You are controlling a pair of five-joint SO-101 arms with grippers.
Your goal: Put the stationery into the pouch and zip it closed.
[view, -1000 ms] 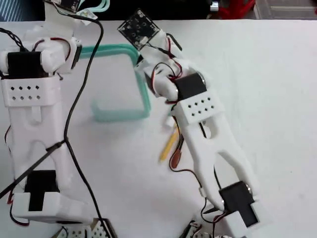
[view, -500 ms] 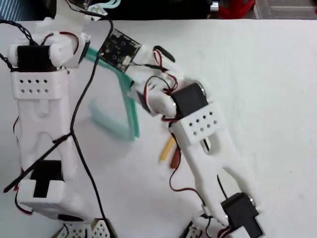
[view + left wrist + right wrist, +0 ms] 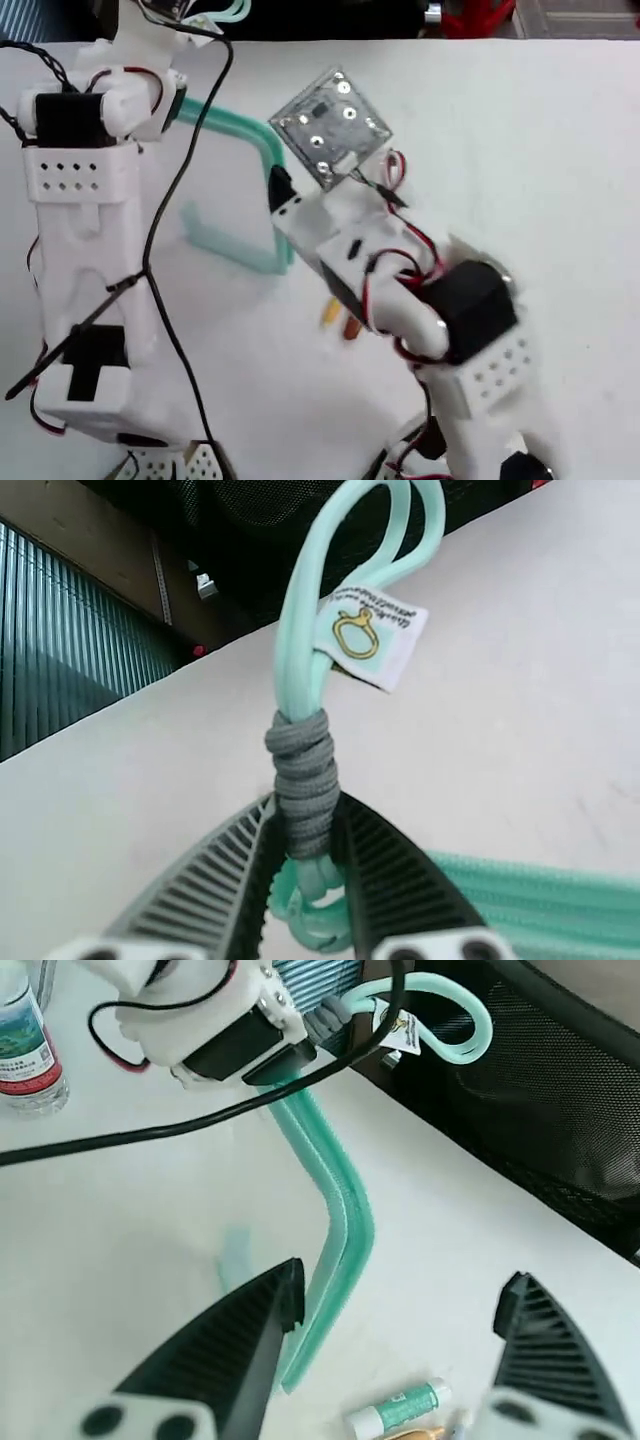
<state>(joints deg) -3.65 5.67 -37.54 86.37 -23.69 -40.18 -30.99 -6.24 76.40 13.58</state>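
Pouch of clear plastic with a mint-green zip edge [image 3: 283, 215] lies on the white table [image 3: 520, 150]. Its mint cord loop with a grey wrapped collar [image 3: 303, 770] sits between the left gripper [image 3: 305, 805] jaws, which are clamped on it. The right gripper [image 3: 405, 1280] is spread wide above the table. The zip edge passes close by one finger, and a green-and-white tube [image 3: 398, 1407] lies between the jaws.

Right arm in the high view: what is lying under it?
A yellow pencil and a brown item poke out from under the right arm, beside the pouch. Their far ends, and anything else beneath, are covered by the arm.
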